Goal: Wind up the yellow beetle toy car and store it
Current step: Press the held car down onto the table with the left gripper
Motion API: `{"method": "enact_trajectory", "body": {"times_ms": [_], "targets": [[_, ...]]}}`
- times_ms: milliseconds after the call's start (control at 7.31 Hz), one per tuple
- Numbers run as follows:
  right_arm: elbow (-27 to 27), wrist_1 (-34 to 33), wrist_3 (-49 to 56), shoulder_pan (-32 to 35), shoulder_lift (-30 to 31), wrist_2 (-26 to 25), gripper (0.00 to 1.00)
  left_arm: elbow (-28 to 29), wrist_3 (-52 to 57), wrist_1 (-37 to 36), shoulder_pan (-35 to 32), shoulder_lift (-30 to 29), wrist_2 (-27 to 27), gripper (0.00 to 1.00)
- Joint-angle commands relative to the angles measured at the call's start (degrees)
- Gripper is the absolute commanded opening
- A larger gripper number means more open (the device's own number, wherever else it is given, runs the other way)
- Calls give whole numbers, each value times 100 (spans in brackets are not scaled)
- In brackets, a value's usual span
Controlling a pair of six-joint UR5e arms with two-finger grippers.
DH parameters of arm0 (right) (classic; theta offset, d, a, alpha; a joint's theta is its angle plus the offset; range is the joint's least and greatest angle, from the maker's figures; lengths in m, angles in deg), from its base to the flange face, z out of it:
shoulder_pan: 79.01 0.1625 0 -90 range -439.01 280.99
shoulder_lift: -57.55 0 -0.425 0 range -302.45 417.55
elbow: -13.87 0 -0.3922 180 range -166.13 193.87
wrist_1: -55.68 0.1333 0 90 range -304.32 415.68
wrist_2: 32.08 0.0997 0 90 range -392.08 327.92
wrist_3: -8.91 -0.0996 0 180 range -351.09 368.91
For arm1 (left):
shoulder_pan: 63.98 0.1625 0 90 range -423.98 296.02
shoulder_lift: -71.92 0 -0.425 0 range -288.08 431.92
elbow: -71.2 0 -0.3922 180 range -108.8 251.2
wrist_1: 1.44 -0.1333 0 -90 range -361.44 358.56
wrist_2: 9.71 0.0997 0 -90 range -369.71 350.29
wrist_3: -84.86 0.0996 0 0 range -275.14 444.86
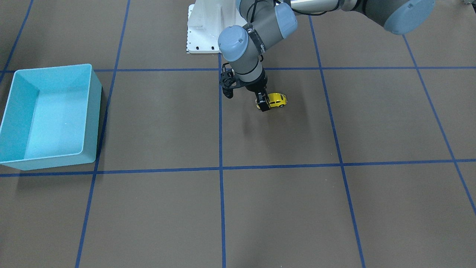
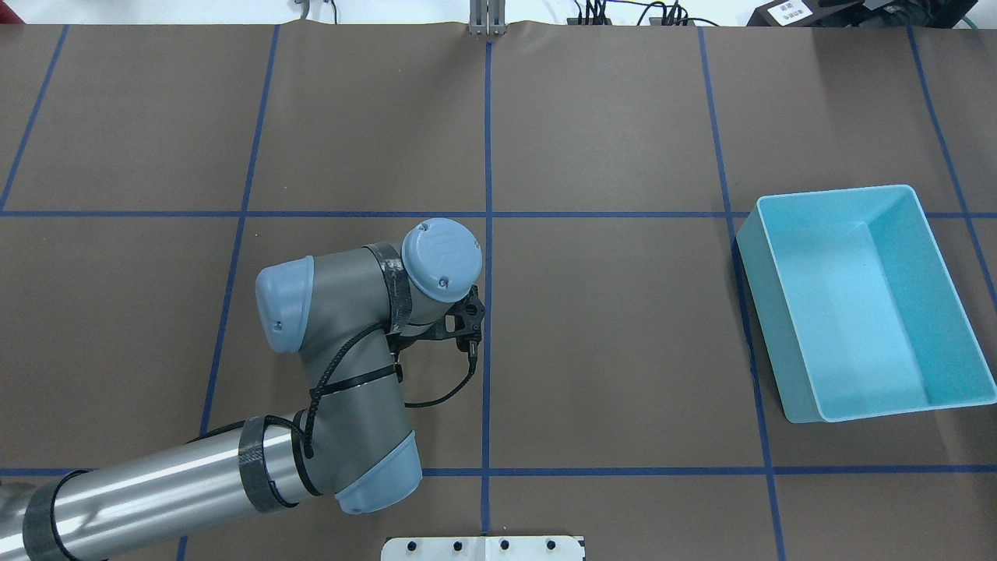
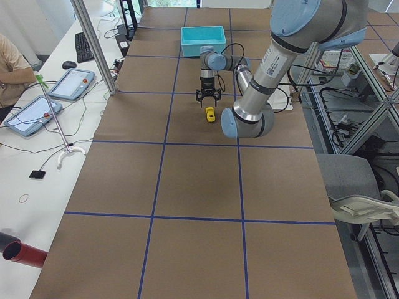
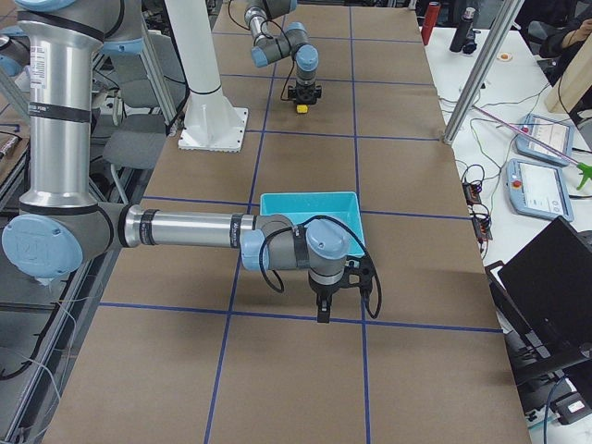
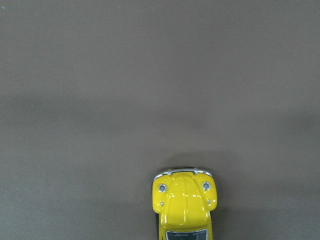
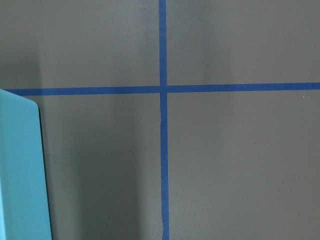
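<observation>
The yellow beetle toy car (image 1: 278, 100) stands on the brown table near the middle. My left gripper (image 1: 264, 101) hangs tilted over the car, jaws open, and one black finger (image 1: 264, 105) shows in front of the car's end. The side views show the left gripper (image 3: 209, 99) spread just above the car (image 3: 210, 114). The left wrist view shows only the car's hood (image 5: 184, 202) at the bottom edge. In the overhead view the wrist hides the car. My right gripper (image 4: 324, 303) points down beside the turquoise bin (image 4: 305, 208); I cannot tell whether it is open.
The turquoise bin (image 2: 837, 192) is empty and stands on my right side of the table (image 1: 55, 67). Blue tape lines grid the brown table. The white robot base plate (image 1: 202, 37) is at the table's near edge. Operators' tablets and cables lie on a side table (image 3: 68, 84).
</observation>
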Motion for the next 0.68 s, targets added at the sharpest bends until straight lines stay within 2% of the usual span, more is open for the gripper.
{"method": "enact_trajectory", "body": {"times_ms": [0,547], "targets": [[20,0,0,1,-2,-2,100,-2,18,10,32,29,-16,71],[11,0,0,1,-10,-2,100,33,-8,255,76,38,-25,73]]}}
